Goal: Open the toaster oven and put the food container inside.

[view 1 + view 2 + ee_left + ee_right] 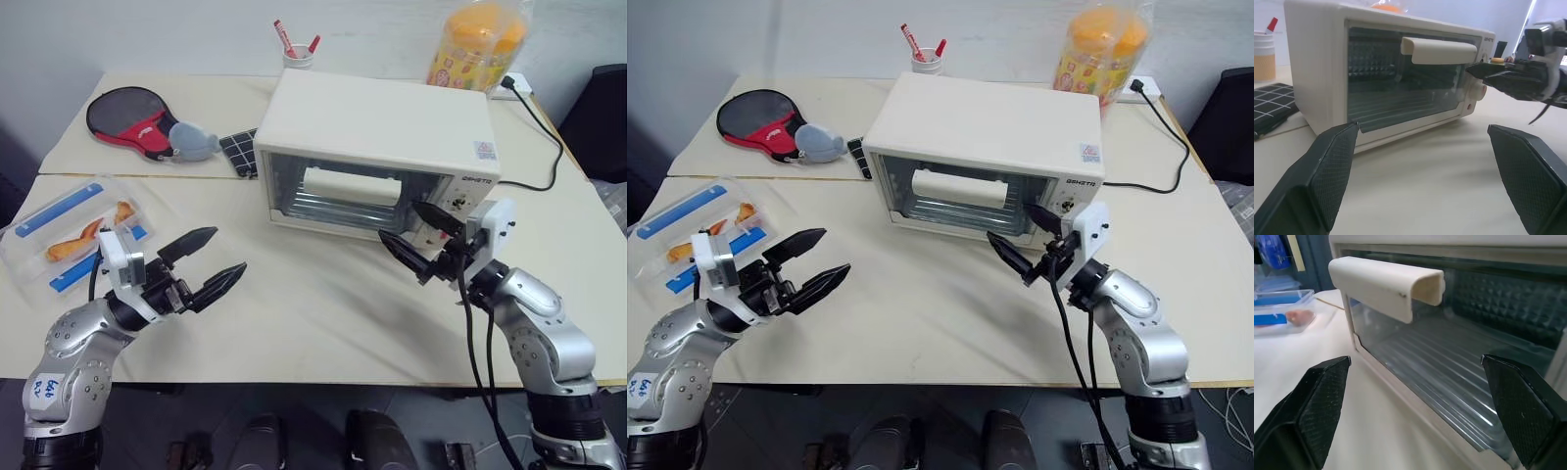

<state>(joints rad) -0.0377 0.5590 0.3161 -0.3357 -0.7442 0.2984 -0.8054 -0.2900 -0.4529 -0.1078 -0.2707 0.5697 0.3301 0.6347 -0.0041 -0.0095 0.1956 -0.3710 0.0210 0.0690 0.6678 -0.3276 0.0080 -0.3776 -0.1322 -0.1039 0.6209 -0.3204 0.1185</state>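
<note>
Table (323, 313), cream, under everything. Toaster oven (377, 147) at center back, glass door closed. Food container (73, 230) lying at the table's left edge, lid on. Left gripper (211, 264) spread wide, empty. Right gripper (416, 235) likewise released, just before the oven's front.

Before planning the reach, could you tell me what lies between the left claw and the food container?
Nothing: in the left eye view, only bare table separates the open left claw from the food container.
</note>
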